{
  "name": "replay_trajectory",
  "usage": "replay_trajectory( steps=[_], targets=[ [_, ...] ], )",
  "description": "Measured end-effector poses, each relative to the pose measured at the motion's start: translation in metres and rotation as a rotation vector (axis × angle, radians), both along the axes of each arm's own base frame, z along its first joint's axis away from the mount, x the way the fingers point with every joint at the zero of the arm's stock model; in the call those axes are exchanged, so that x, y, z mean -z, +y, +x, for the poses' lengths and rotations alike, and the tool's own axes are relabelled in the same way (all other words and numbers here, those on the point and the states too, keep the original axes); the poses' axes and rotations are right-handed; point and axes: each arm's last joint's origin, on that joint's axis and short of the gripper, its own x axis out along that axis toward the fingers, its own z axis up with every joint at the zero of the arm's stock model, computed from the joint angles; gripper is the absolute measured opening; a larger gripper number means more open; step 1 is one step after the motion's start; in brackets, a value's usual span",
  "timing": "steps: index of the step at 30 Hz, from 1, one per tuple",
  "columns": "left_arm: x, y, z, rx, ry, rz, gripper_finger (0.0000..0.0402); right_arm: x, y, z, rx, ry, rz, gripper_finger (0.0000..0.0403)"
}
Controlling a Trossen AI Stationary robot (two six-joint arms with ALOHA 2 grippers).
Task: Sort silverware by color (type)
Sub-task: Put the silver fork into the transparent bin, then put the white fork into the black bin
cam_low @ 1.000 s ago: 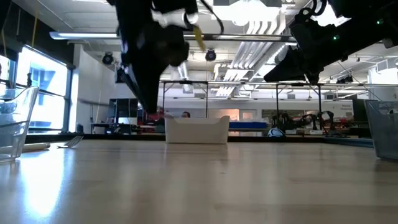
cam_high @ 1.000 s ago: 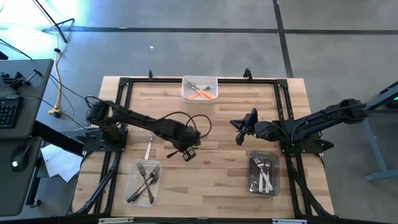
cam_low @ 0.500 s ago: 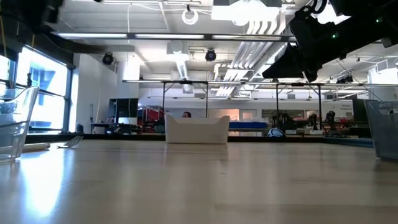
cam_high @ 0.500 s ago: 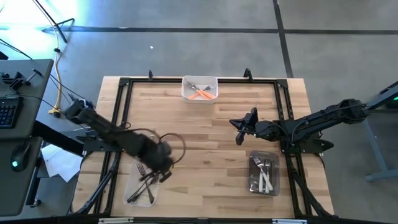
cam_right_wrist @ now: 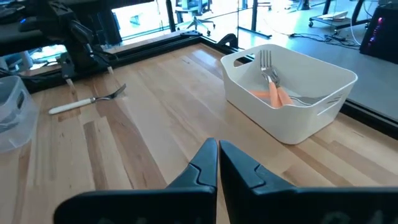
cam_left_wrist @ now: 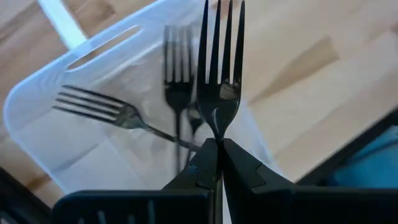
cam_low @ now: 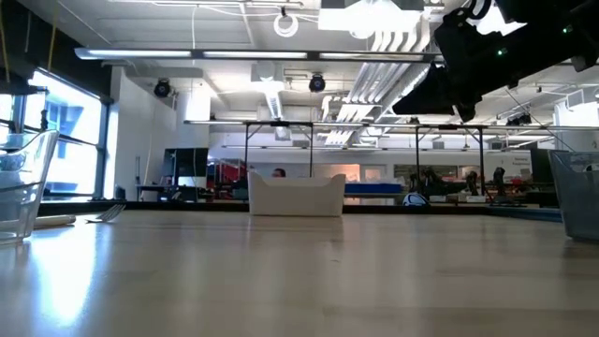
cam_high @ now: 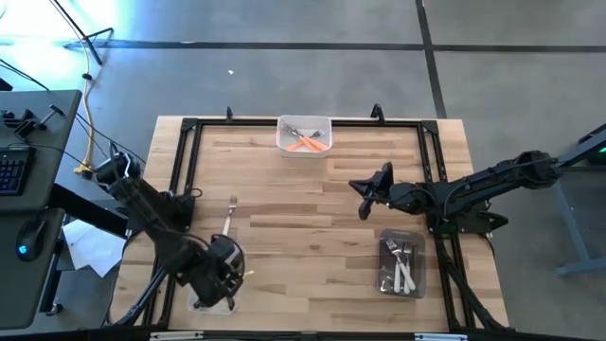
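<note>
- One dark fork [cam_left_wrist: 219,93] is clamped by its neck in the left gripper [cam_left_wrist: 217,146], whose jaws are closed tight on it, above the clear tray [cam_left_wrist: 37,124] at the worktop's 7 o'clock corner; three dark pieces of silverware already lie inside.
- Step in hand, as judged: depositing. Next move calls for lowering, then parting the jaws.
- A white-handled fork [cam_high: 228,220] lies loose on the worktop [cam_high: 322,189], at 12 o'clock from that tray.
- The right gripper [cam_right_wrist: 217,158] waits mid-worktop, jaws closed, empty.
</note>
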Motion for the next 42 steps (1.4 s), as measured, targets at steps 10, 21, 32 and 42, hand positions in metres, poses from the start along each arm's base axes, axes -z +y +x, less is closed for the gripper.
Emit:
replay_trajectory(
  steps=[10,21,32,42],
  targets=[
    [0.028,-0.005,-0.007,0.022,0.047,0.003,0.0001,0.0,-0.002,0.0,0.01,-0.003,0.005,0.0],
    [0.049,0.001,-0.005,0.0,0.064,0.059,0.0001,0.0,-0.002,0.0,0.008,-0.002,-0.001,0.0],
    [0.063,0.007,-0.009,-0.013,0.04,0.107,0.0001,0.0,-0.002,0.0,0.008,0.002,-0.001,0.0],
    [0.062,0.003,-0.007,0.028,0.058,0.048,0.0049,0.0,-0.002,0.0,0.008,0.001,-0.001,0.0]
  ],
)
